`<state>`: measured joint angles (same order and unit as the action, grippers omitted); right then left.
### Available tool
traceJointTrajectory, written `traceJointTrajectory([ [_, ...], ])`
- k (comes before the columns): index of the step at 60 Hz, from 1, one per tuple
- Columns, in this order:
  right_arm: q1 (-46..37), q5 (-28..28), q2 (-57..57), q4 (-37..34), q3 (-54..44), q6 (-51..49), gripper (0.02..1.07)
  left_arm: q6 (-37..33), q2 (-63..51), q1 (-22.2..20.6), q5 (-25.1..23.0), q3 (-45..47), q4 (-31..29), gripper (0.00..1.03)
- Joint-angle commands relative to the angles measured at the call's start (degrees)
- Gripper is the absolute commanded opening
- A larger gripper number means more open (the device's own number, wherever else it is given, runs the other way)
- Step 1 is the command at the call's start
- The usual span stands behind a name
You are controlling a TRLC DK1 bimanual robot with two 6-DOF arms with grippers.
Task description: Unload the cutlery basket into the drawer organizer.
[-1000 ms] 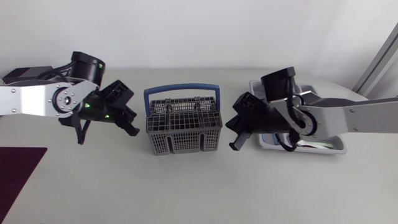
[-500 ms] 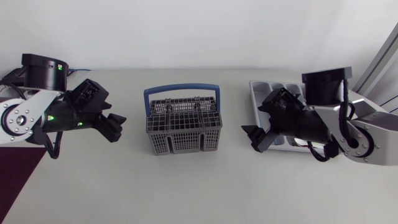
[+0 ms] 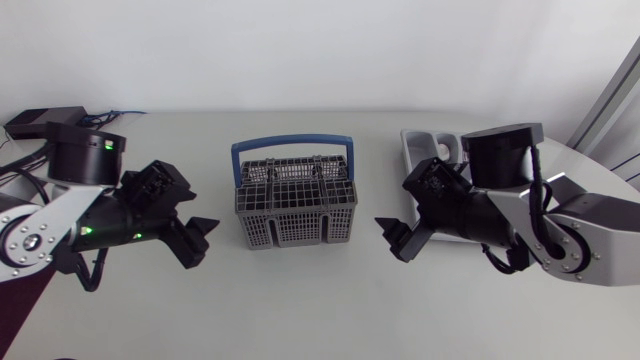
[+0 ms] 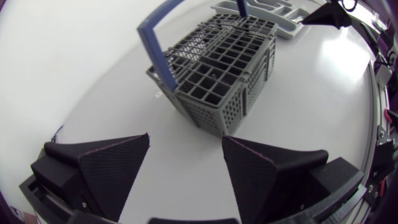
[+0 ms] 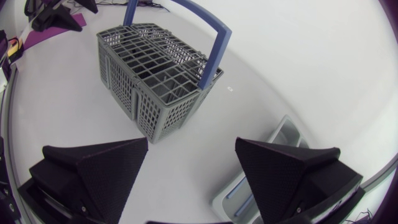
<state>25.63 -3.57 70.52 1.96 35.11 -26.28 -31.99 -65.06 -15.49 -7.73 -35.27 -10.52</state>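
- Two matte black grippers are hanging low over the white table [image 3: 300, 315], one on each side of the cutlery basket [image 3: 296, 205] and slightly nearer the front edge than it
- On the left, the left gripper [image 4: 185, 140] is pointing at the basket's left side, well short of it; its wedge fingers are standing wide apart, with only bare tabletop between them
- On the right, the right gripper [image 5: 191, 142] is facing the basket's right side, also clear of it; its fingers are spread wide too and are gripping nothing
- Between both grippers, the grey mesh basket is sitting upright on the table, touching neither; its blue handle [image 3: 292, 146] is rising along its far side
- Furthest back, the drawer organizer [image 3: 428, 146], a pale compartmented tray, is lying on the table to the right of the basket and apart from it; the right arm is covering most of it in the head view, and one corner is showing beside the right gripper's finger in the right wrist view
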Motion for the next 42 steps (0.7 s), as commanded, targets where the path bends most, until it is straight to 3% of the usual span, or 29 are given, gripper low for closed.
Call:
traceJointTrajectory([
  [1,0.9,0.8,0.3,0.8,-1.8,1.8,1.03,-0.3,-3.3,-2.4,-0.4,1.3,0.1,0.99],
  [26,0.5,0.6,-1.6,0.7,-3.6,1.1,1.03,2.4,-13.2,-5.3,1.0,-4.0,5.7,0.99],
  [42,1.0,0.4,-3.4,0.2,-4.3,1.2,1.03,3.5,-17.8,-4.3,1.4,-6.6,8.4,0.99],
])
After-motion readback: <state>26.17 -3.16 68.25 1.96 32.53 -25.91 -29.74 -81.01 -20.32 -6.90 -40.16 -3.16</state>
